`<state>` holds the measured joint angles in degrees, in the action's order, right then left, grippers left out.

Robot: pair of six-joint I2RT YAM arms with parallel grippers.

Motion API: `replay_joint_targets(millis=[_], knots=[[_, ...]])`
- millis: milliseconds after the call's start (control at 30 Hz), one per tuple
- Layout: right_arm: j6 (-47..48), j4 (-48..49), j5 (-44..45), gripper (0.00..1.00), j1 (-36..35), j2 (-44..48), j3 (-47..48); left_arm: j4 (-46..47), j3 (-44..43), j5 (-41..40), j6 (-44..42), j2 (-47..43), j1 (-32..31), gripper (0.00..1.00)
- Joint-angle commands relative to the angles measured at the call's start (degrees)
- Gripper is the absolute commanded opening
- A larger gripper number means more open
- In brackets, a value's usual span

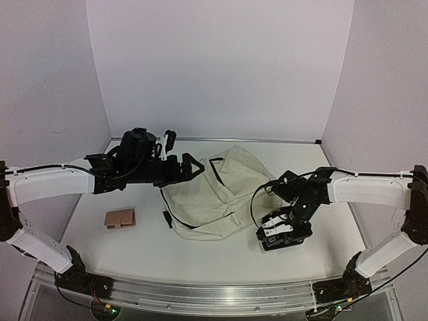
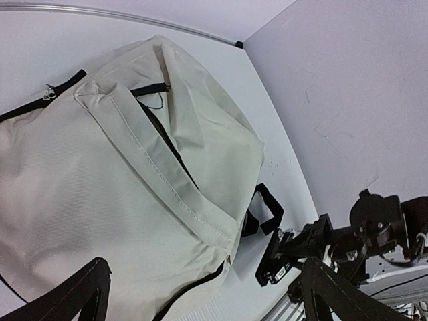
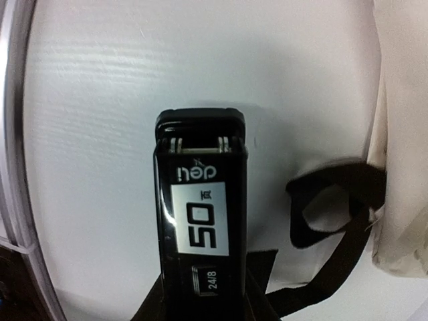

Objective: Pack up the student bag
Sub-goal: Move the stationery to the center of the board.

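The right gripper point(image 1: 281, 231) is down at the table point(image 1: 147, 251) on the right side, with a black stapler point(image 3: 200, 227) between its fingers. In the right wrist view the fingers press against both long sides of the stapler's near end, so the jaws appear to be pinching it across its narrow width. The stapler is held just above the table, already lifted. Its long axis runs straight out from the wrist, in line with the fingers, and the labelled top faces up. The bag point(image 1: 217, 194) lies slumped in the middle of the table, just to the left of this gripper. One black strap loop point(image 3: 334, 207) reaches out near the stapler without touching it. A dark zipper slit under a fabric flap runs across the upper middle of the bag, and this looks like the mouth. If so, the stapler has to go up, left and slightly away from the arm bases to reach it. The left gripper point(image 1: 192, 166) hangs at the bag's far left edge with its jaws spread wide and nothing in them. It is the nearer one to that slit and is well placed to lift the flap. A small brown wallet point(image 1: 120, 219) lies well apart on the left.
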<state>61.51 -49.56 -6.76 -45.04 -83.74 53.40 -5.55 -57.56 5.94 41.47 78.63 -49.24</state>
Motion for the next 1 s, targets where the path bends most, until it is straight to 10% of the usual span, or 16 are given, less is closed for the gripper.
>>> replay_joint_targets(millis=[0, 433, 767, 967], knots=[[-9.51, -1.06, -1.37, 0.19, -7.32, -3.7, 5.42, -1.88, 1.25, -2.81, 0.98, -4.01, 0.57, 1.0], [-24.94, 3.99, 1.67, 0.2, -25.75, -28.76, 28.52, -10.07, 2.46, -10.24, 4.3, -10.0, 1.59, 1.0], [-31.12, 3.86, 0.21, 0.91, -25.33, -23.96, 33.08, -15.34, 1.63, -10.18, 2.82, -10.71, 1.64, 1.0], [-35.97, 2.79, -8.6, 0.98, -16.33, -12.79, 32.86, -18.11, -2.87, -1.65, -3.84, -5.72, 1.55, 1.0]])
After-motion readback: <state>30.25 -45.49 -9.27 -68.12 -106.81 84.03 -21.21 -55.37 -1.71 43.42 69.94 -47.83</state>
